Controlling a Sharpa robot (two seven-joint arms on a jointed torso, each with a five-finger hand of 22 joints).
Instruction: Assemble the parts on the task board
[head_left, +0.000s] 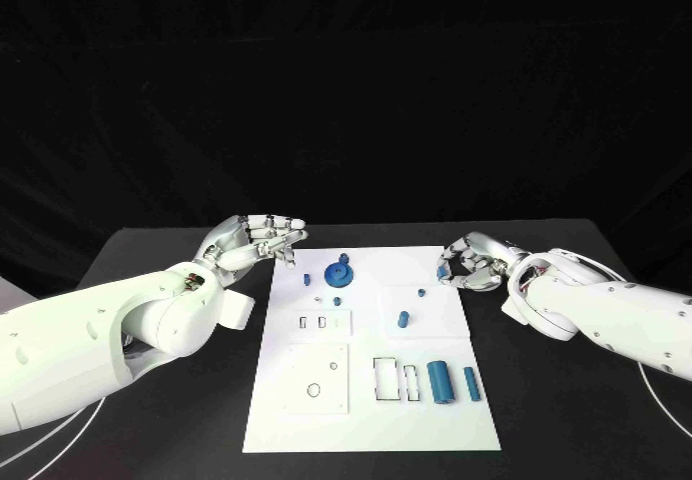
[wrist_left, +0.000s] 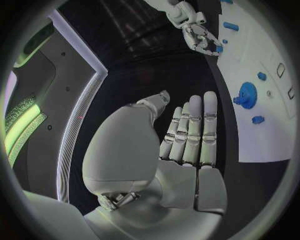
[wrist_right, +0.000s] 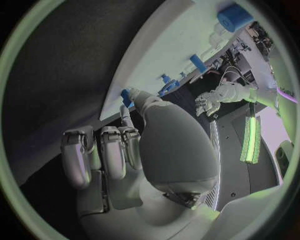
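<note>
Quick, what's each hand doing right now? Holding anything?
Left hand: partly open, holding nothing.
Right hand: pinching a small blue part at the board's far right corner.

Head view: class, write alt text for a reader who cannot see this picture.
A white task board lies mid-table with small blue parts on it, among them a gear and two cylinders near the front. The left hand hovers empty at the board's far left corner, while the right hand pinches a blue part at its far right edge.
</note>
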